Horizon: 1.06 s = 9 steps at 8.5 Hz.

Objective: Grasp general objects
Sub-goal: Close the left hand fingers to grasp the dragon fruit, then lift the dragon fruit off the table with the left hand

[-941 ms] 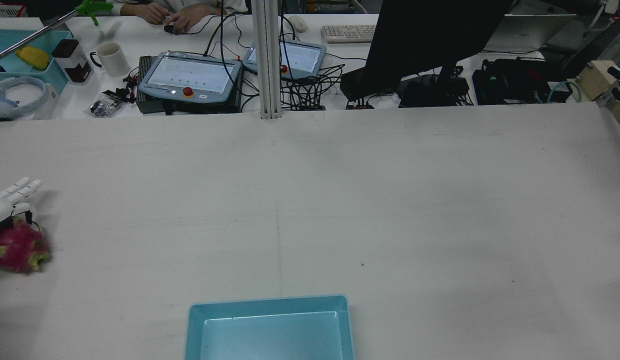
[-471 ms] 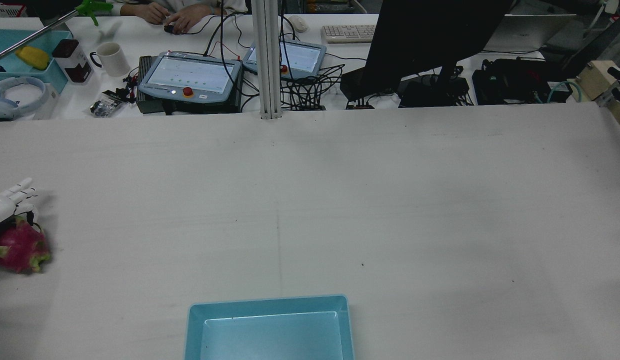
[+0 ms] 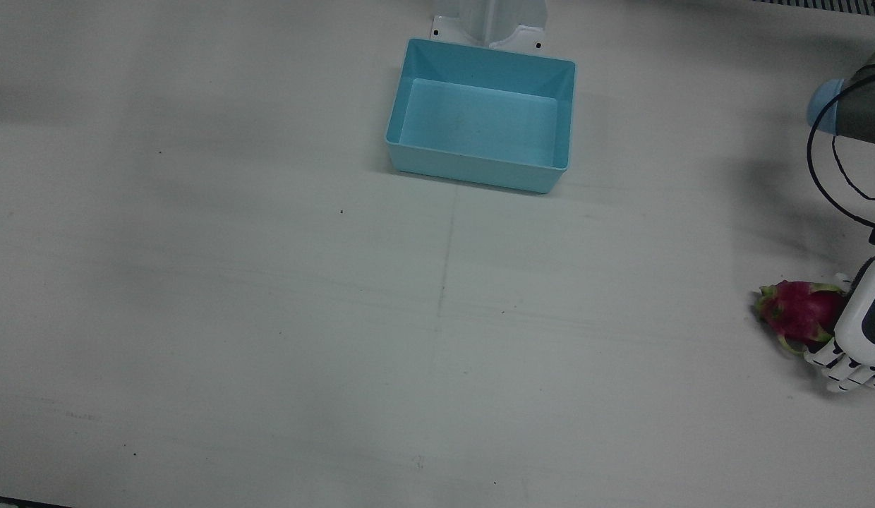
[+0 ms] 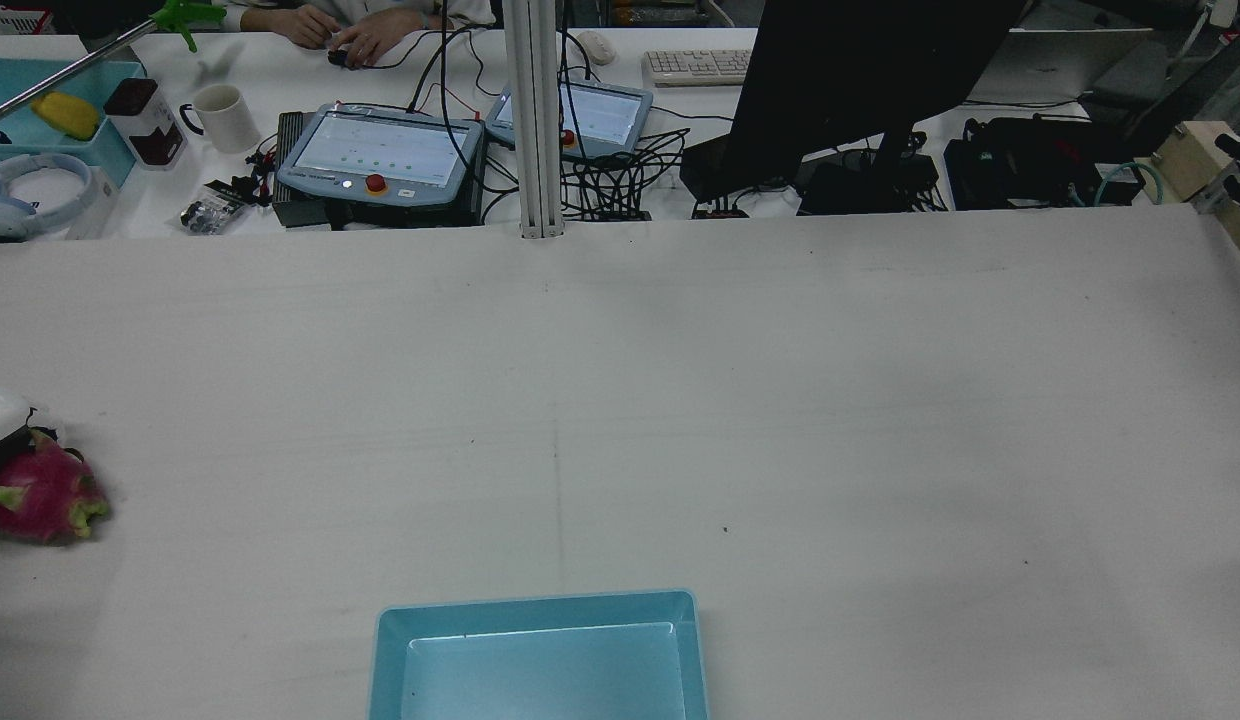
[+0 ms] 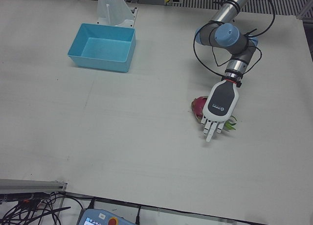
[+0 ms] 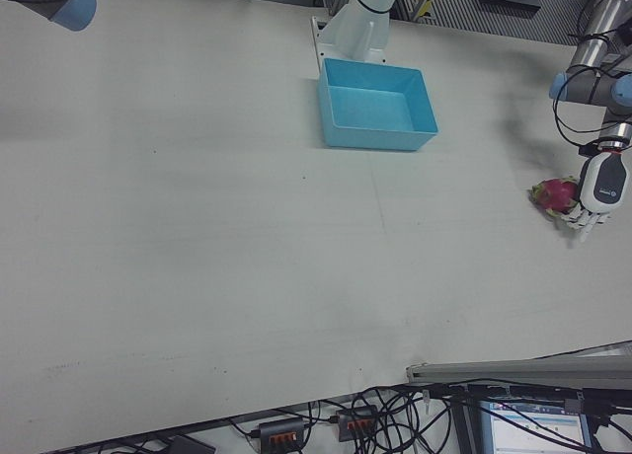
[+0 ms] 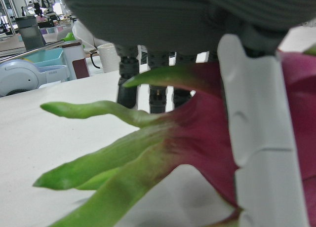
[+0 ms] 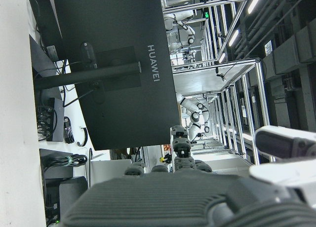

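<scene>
A pink dragon fruit (image 3: 797, 314) with green scales lies on the white table near the edge on my left arm's side; it also shows in the rear view (image 4: 35, 490), the left-front view (image 5: 198, 106) and the right-front view (image 6: 553, 194). My left hand (image 5: 218, 105) rests palm-down over it, fingers curling in around the fruit. The left hand view shows the fruit (image 7: 197, 138) right against the palm, with one finger (image 7: 252, 138) across it. My right hand (image 8: 197, 197) is raised off the table, empty, fingers apart.
An empty light-blue bin (image 3: 480, 169) stands at the robot-side middle of the table. The operators' desk (image 4: 380, 150) with tablets, cables and a monitor lies beyond the far edge. My left arm's elbow (image 5: 227, 36) hangs above the table behind the fruit.
In the rear view my left hand's fingers, first sticking out beyond the fruit, have curled in out of sight. The fruit has barely shifted.
</scene>
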Available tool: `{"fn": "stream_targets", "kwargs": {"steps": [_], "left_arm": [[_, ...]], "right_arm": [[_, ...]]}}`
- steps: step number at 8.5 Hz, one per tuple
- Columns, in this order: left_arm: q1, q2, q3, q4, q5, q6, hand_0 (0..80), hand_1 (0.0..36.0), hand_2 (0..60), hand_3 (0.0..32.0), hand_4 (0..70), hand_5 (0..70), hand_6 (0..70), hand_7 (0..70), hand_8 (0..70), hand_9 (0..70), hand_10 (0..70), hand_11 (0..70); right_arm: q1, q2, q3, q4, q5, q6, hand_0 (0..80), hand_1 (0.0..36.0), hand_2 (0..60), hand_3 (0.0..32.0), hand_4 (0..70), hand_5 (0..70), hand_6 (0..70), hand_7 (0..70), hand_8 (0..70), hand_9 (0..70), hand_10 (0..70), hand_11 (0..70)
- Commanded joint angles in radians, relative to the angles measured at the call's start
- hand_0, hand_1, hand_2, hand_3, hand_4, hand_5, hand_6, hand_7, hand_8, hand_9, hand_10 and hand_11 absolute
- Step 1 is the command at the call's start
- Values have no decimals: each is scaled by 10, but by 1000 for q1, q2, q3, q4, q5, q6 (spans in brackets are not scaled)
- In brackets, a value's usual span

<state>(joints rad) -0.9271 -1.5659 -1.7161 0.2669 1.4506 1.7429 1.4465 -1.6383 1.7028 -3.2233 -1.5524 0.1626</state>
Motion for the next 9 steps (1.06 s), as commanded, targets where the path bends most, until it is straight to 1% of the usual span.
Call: {"fn": "stream_targets", "kwargs": {"steps": [1,2,3,4,5,6,7,8,9], "left_arm": [[-15,10,-43,-14,2,-2,573,181,600,0,700,700,700,700,700,700,700,700],[-28,12,-95,1,5,-2,631,188,600,0,700,700,700,700,700,700,700,700],[-45,12,-127,18,11,-5,800,206,509,0,700,700,700,700,700,700,700,700],[-115,10,-141,23,14,-50,800,214,486,0,700,700,700,700,700,700,700,700],[-206,3,-151,23,63,-113,800,205,472,0,700,700,700,700,700,700,700,700],[-296,-5,-167,31,133,-146,800,202,468,0,700,700,700,700,700,700,700,700],[-371,-8,-178,40,177,-169,800,198,478,0,700,700,700,700,700,700,700,700],[-415,-23,-178,40,192,-237,800,193,496,0,700,700,700,700,700,700,700,700],[-424,-26,-201,40,220,-268,800,192,506,0,700,700,700,700,700,700,700,700]], "right_arm": [[0,0,1,0,0,0,0,0,0,0,0,0,0,0,0,0,0,0],[0,0,1,0,0,0,0,0,0,0,0,0,0,0,0,0,0,0],[0,0,1,0,0,0,0,0,0,0,0,0,0,0,0,0,0,0],[0,0,1,0,0,0,0,0,0,0,0,0,0,0,0,0,0,0],[0,0,1,0,0,0,0,0,0,0,0,0,0,0,0,0,0,0],[0,0,1,-1,0,0,0,0,0,0,0,0,0,0,0,0,0,0],[0,0,1,-1,0,0,0,0,0,0,0,0,0,0,0,0,0,0],[0,0,1,-1,0,0,0,0,0,0,0,0,0,0,0,0,0,0],[0,0,3,-1,0,0,0,0,0,0,0,0,0,0,0,0,0,0]]}}
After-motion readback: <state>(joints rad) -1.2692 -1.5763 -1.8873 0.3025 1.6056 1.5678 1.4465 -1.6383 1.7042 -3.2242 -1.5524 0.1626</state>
